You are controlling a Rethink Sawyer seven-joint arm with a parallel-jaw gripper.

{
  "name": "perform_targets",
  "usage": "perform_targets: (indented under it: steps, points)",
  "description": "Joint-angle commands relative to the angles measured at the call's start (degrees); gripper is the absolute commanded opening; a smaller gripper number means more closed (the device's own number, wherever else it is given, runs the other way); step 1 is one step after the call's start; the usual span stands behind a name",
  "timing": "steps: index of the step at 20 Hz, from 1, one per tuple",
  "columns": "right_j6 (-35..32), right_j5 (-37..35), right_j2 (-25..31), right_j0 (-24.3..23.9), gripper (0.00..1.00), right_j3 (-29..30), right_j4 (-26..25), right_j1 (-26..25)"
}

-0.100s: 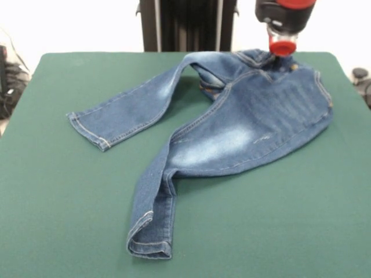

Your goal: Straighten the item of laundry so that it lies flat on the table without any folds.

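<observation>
The item of laundry (243, 124), a small pair of blue denim jeans with faded whitish patches, lies on the dark green table (69, 191). Its waist is at the far right. One leg stretches left to a hem at the middle left. The other leg runs toward the near edge, and its lower part is twisted and doubled over at the hem. Fabric at the crotch is bunched and folded. My gripper (283, 49), red and black, comes down from the top right and sits right at the waistband, where the cloth looks slightly raised.
Dark cables and gear (8, 81) lie off the table's left side, and a dark object (362, 78) sits past the right edge. Green tabletop surrounds the jeans on the left and near sides.
</observation>
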State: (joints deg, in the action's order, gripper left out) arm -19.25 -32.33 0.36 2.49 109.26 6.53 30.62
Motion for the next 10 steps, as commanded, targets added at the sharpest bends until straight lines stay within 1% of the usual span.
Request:
perform_targets:
  steps: [1, 2, 3, 4, 5, 6, 10]
  points:
    - [-28.68, 12.94, -1.19, 0.96, 1.00, 2.53, 7.04, -2.94]
    - [-28.26, 13.51, -0.62, 0.45, 1.00, 2.46, 6.76, -2.31]
    - [-25.73, 13.72, 1.46, -0.71, 1.00, 1.96, 5.49, -1.47]
    - [-24.25, 12.03, 1.19, -0.90, 1.00, 1.46, 3.69, -0.45]
    - [-25.07, 7.62, -1.81, 0.82, 1.00, 0.38, 2.36, 0.66]
    - [-25.21, 3.90, -3.58, 1.88, 1.00, -0.30, 0.91, 2.28]
    - [-26.79, -5.54, -5.52, 3.63, 1.00, -2.32, -0.47, 7.10]
